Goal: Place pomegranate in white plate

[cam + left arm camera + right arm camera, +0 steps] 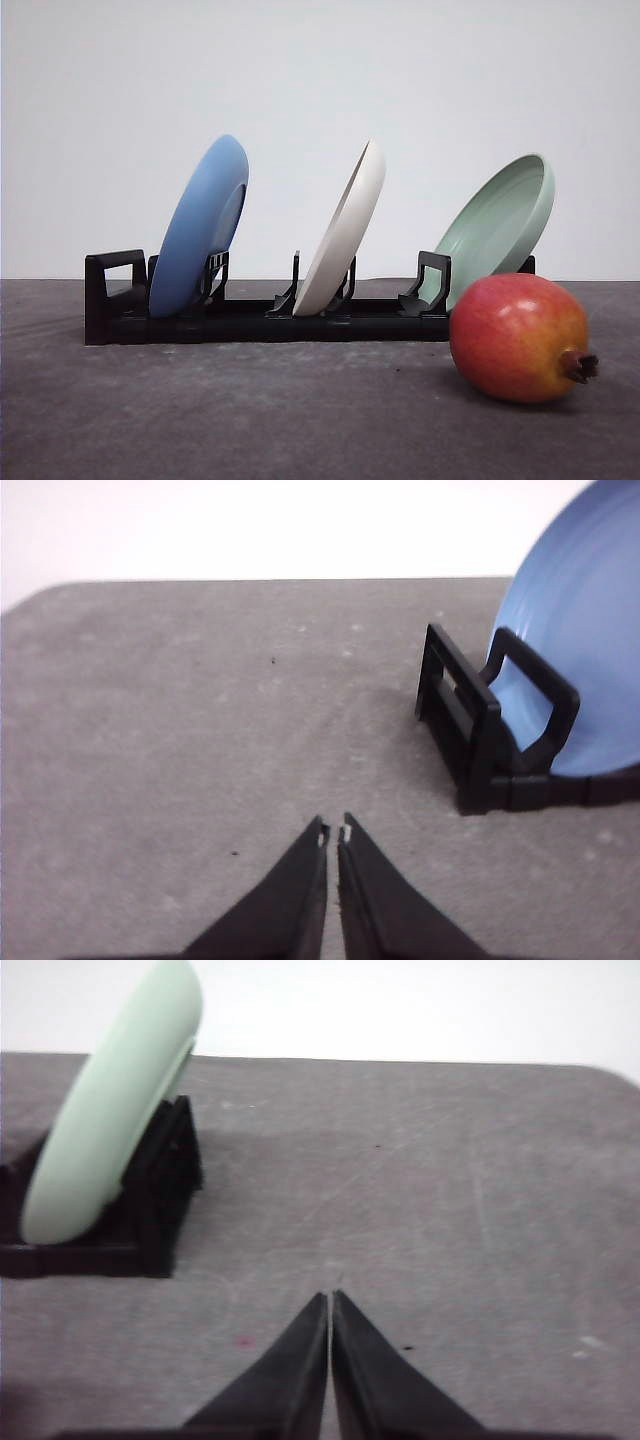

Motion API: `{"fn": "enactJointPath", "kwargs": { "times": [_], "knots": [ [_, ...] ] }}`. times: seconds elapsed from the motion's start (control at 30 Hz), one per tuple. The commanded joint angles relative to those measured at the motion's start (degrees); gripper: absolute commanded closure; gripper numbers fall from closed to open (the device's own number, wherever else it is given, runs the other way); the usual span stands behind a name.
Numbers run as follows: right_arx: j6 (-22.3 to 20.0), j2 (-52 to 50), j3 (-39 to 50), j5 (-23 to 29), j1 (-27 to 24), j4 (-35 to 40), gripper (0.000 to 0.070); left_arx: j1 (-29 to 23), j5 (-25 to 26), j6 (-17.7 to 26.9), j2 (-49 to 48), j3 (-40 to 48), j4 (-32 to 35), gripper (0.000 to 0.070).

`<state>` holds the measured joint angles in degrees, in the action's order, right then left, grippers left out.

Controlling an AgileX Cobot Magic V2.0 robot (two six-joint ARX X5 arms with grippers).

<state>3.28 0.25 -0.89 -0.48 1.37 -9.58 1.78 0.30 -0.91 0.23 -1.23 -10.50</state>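
Observation:
The pomegranate (pixel 518 337), red fading to yellow-orange with a dark crown tip pointing right, lies on the grey table at the front right. The white plate (pixel 345 232) stands on edge in the middle slot of a black rack (pixel 250 322), behind and left of the fruit. My left gripper (pixel 333 832) is shut with nothing in it, low over bare table near the rack's left end. My right gripper (pixel 330 1296) is also shut and empty, over bare table beside the rack's right end.
A blue plate (pixel 200 228) (pixel 580 650) leans in the rack's left slot and a pale green plate (pixel 497 225) (pixel 110 1100) in its right slot, just behind the fruit. The grey tabletop (pixel 250 420) stretches in front of the rack.

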Motion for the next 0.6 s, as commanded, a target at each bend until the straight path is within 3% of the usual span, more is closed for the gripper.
{"fn": "enactJointPath", "kwargs": {
  "times": [0.0,0.1,0.27,0.47,0.57],
  "knots": [
    [6.9,0.0,0.2,-0.7,-0.1,0.6,0.0700,0.1,0.1,-7.0,-0.1,0.5,0.3,0.0700],
    [12.5,0.0,-0.3,-0.8,-0.1,0.8,0.0700,0.2,0.1,-8.1,0.2,-0.6,-0.3,0.0699],
    [17.9,0.7,-5.2,-1.6,0.0,-0.6,0.0700,0.2,0.2,-11.3,2.6,-5.4,-2.1,0.0699],
    [18.6,8.1,-18.7,-5.3,0.0,-6.6,0.0700,1.7,4.7,-13.7,11.1,-14.7,-3.9,0.0699],
    [15.9,14.1,-26.3,-9.6,0.0,-9.5,0.0700,2.7,9.3,-13.6,17.1,-21.1,-6.6,0.0699]
  ]
}}
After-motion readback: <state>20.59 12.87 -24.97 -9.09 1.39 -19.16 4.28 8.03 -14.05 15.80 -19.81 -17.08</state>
